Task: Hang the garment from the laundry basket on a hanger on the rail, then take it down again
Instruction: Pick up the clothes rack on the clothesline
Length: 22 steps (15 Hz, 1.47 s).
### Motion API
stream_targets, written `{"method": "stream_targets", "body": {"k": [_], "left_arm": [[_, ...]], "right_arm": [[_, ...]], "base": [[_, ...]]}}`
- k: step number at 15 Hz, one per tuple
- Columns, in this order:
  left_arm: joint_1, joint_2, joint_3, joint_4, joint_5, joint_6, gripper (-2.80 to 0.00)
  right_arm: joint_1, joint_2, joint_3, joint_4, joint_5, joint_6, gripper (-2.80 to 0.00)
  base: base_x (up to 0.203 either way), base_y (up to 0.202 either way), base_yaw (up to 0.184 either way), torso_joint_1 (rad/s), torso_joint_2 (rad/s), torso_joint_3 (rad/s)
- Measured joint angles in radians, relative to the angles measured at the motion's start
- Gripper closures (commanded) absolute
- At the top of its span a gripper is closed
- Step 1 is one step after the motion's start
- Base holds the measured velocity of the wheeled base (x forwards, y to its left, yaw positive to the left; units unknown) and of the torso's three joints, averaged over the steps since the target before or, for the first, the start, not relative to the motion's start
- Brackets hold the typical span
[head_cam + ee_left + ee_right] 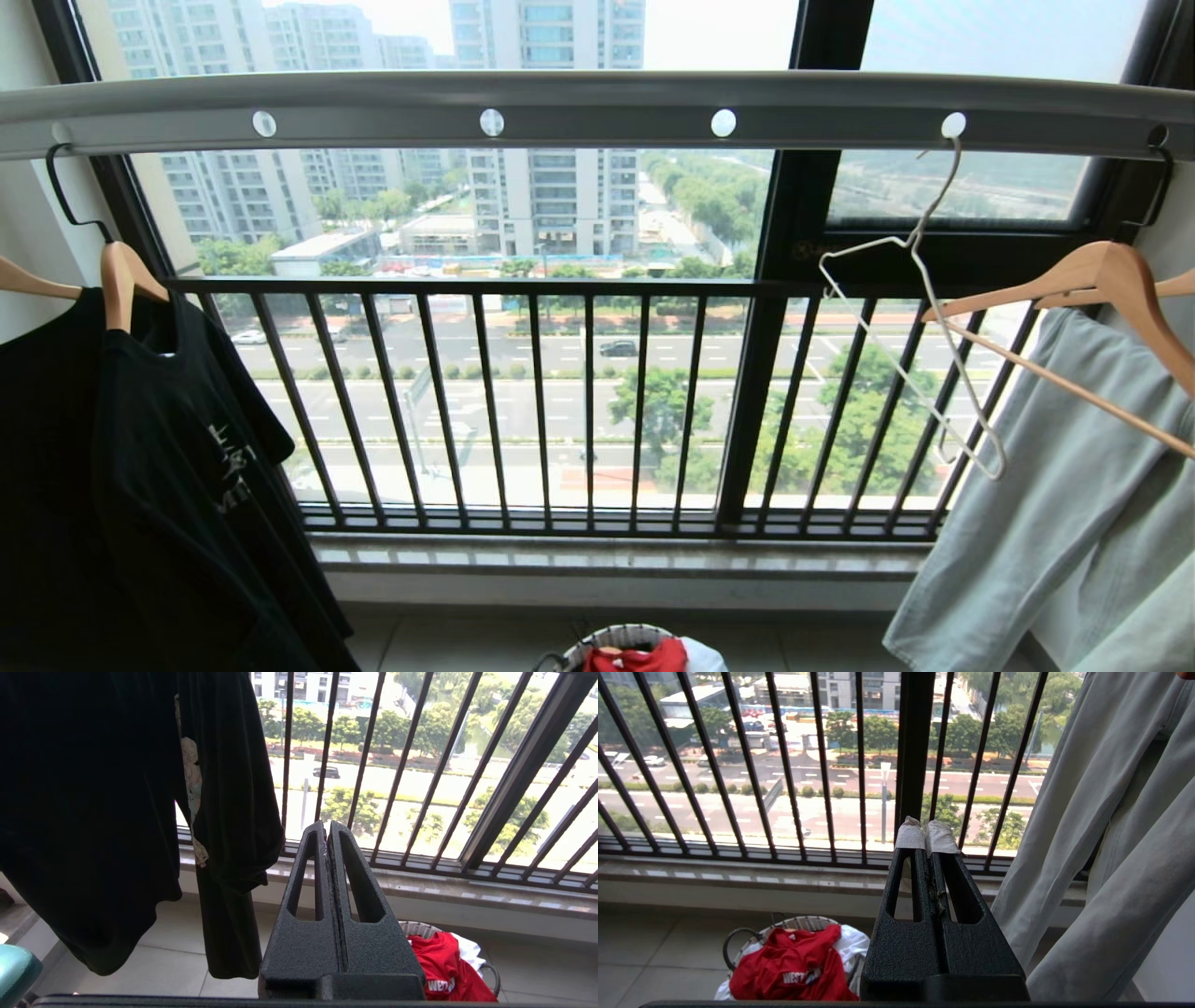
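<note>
The red garment (639,657) lies crumpled in the laundry basket (611,637) on the floor under the window, at the bottom edge of the head view. It also shows as the garment (794,966) in the basket (738,940) in the right wrist view, and as the garment (444,966) in the left wrist view. A bare white wire hanger (920,308) hangs tilted from a hole in the grey rail (597,117). My left gripper (327,828) and right gripper (927,828) are both shut on nothing, held in the air well above the basket. Neither arm is in the head view.
A black T-shirt (159,467) on a wooden hanger (119,280) hangs at the rail's left end. Pale grey-green trousers (1055,523) on another wooden hanger (1092,280) hang at the right. Dark balcony bars (588,411) and a stone sill (616,560) stand behind.
</note>
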Motion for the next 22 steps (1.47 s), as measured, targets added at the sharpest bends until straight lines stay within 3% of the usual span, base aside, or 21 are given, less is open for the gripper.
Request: {"method": "stream_targets", "body": {"k": [4,7,15,18,20,21,22], "left_arm": [[0.000,0.000,0.000,0.000,0.001,0.000,0.00],[0.000,0.000,0.000,0.000,0.001,0.000,0.00],[0.000,0.000,0.000,0.000,0.001,0.000,0.00],[0.000,0.000,0.000,0.000,0.002,0.000,0.00],[0.000,0.000,0.000,0.000,0.001,0.000,0.00],[0.000,0.000,0.000,0.000,0.001,0.000,0.00],[0.000,0.000,0.000,0.000,0.001,0.000,0.00]], "right_arm": [[0.000,0.042,-0.120,0.040,0.001,0.001,0.00],[0.003,0.203,-0.279,0.099,0.041,0.002,0.00],[0.041,0.853,-1.017,0.605,0.196,-0.021,0.00],[0.110,1.050,-1.203,0.720,0.172,-0.022,0.00],[0.186,1.157,-1.281,0.751,0.067,-0.013,0.00],[0.218,1.202,-1.316,0.754,0.008,-0.003,-2.80],[0.238,1.234,-1.338,0.756,-0.024,0.001,-2.80]], "base": [[0.000,0.000,0.000,0.000,0.00,0.000],[0.000,0.000,0.000,0.000,0.00,0.000],[0.000,0.000,0.000,0.000,0.00,0.000],[0.000,0.000,0.000,0.000,0.00,0.000],[0.000,0.000,0.000,0.000,0.00,0.000],[0.000,0.000,0.000,0.000,0.00,0.000],[0.000,0.000,0.000,0.000,0.00,0.000]]}}
